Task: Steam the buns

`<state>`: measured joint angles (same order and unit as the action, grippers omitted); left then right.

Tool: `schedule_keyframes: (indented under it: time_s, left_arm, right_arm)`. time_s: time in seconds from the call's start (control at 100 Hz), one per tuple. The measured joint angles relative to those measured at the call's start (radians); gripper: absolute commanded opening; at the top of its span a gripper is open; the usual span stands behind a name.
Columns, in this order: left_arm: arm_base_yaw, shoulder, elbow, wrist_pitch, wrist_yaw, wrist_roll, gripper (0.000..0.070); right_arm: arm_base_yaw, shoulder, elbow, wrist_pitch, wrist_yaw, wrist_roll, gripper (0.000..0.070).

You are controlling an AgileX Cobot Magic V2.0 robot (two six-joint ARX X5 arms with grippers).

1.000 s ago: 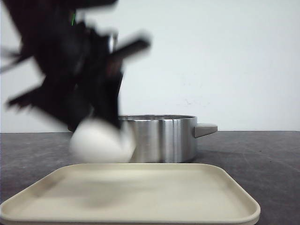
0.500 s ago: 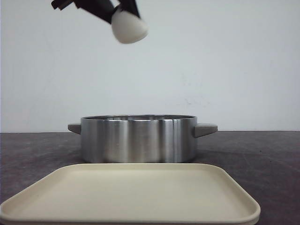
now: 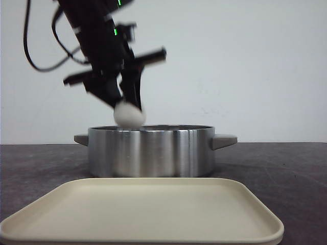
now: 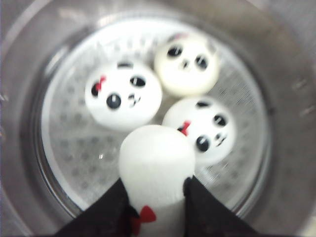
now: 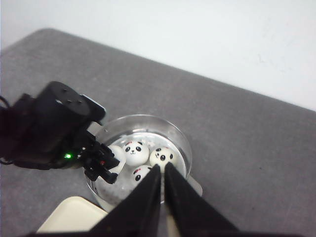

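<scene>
Four buns (image 4: 157, 168), one pot (image 3: 153, 150)

buns in the pot (image 3: 153, 153): the steel wall hides them from the front.
held bun (image 4: 155, 173): its face is turned away, and the picture edge cuts off its bottom.
tray (image 3: 143, 214): the front rim runs off the bottom edge.
left arm (image 3: 97, 46): the top is cut off, and it looks a bit blurry.
right gripper (image 5: 163, 190): only the dark finger ends show.
</scene>
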<state>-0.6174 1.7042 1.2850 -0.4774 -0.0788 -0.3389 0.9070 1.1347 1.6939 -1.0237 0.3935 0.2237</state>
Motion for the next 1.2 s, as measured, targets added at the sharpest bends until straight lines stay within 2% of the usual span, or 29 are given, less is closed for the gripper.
schedule_keyframes:
  time_s: [0.06,0.07,0.13,0.17,0.22,0.45,0.53,0.67,0.81,0.96,1.2]
  left_arm:
    - [0.000,0.020,0.000,-0.014,0.000,0.001,0.0371]
    - [0.000,0.022,0.000,-0.016,0.000,0.001,0.0426]
    - [0.000,0.027,-0.001,-0.022,0.000,0.004,0.0580]
    - [0.000,0.027,-0.001,-0.018,0.000,0.006,0.0650]
    - [0.000,0.026,-0.001,-0.009,0.000,0.008,0.0686]
    - [0.000,0.026,0.023,-0.053,0.000,0.008,0.0682]
    - [0.000,0.026,0.064,-0.093,0.000,0.008,0.0643]
    - [0.000,0.000,0.140,-0.127,-0.002,0.008,0.0392]
    - [0.000,-0.144,0.143,-0.103,-0.026,-0.002,0.0244]
    - [0.000,-0.367,0.156,-0.108,-0.088,0.007,0.0012]
    - [0.000,-0.672,0.119,-0.183,-0.164,0.055,0.0000]
  right_arm:
    - [0.000,0.000,0.000,-0.008,0.000,0.000,0.0004]
    - [0.000,0.000,0.000,-0.009,0.000,0.000,0.0004]
    - [0.000,0.000,0.000,-0.015,0.000,0.000,0.0004]
    - [0.000,0.000,0.000,-0.017,0.000,0.000,0.0004]
    - [0.000,0.000,0.000,-0.020,0.000,0.000,0.0004]
    - [0.000,0.000,0.000,-0.020,0.000,0.000,0.0004]
    - [0.000,0.000,-0.001,-0.020,0.000,0.000,0.0004]
    - [0.000,-0.001,-0.016,-0.018,0.003,0.000,0.0004]
    - [0.000,-0.001,-0.068,-0.013,0.029,0.000,0.0004]
    - [0.013,-0.021,-0.171,0.097,0.052,0.000,0.0006]
    - [0.051,-0.157,-0.478,0.471,0.033,-0.012,0.0006]
